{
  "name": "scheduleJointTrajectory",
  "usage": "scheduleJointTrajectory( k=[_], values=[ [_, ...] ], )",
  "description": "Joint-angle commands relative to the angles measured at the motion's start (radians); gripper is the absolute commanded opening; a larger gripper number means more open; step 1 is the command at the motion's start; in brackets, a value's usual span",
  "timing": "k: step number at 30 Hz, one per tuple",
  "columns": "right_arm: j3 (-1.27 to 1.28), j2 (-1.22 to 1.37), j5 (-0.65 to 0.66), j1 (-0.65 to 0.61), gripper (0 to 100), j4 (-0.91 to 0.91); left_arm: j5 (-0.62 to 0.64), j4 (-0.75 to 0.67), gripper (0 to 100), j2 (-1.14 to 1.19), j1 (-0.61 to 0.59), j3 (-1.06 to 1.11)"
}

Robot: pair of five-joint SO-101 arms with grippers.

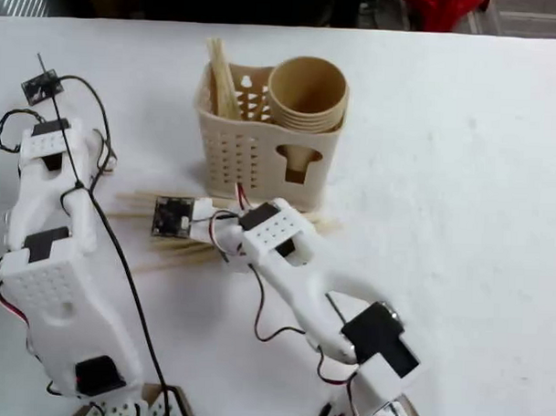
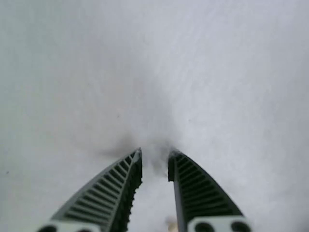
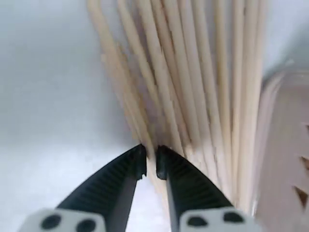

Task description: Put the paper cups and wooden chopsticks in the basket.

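A cream perforated basket (image 1: 227, 157) stands at the table's far middle. Stacked paper cups (image 1: 307, 92) sit in one side of it, and a few wooden chopsticks (image 1: 224, 78) stand upright in the other. More wooden chopsticks (image 3: 193, 87) lie flat on the table in front of the basket (image 3: 285, 154); they also appear as a loose bundle (image 1: 137, 201) in the high view. My right gripper (image 3: 149, 150) is down among them, its tips pinched on one or two sticks at the bundle's edge. My left gripper (image 2: 154, 154) hovers over bare table at the far left, slightly open and holding nothing.
The left arm (image 1: 45, 209) lies stretched along the table's left side with loose black cables (image 1: 104, 211) running by it. The right arm (image 1: 303, 282) reaches in from the near edge. White table (image 1: 461, 196) spreads to the right of the basket.
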Motion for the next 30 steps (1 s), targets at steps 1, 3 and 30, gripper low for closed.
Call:
scheduleJointTrajectory(
  k=[1, 3, 30],
  values=[
    [0.023, -0.058, -0.037, -0.002, 4.2, 0.068, 0.006, -0.02, 11, -0.005, 0.007, -0.041],
    [0.04, -0.085, -0.063, -0.01, 5.2, 0.067, 0.006, -0.02, 11, -0.005, 0.005, -0.041],
    [0.029, -0.048, -0.528, 0.116, 5.2, -0.47, 0.006, -0.018, 11, -0.005, 0.005, -0.041]
  ],
)
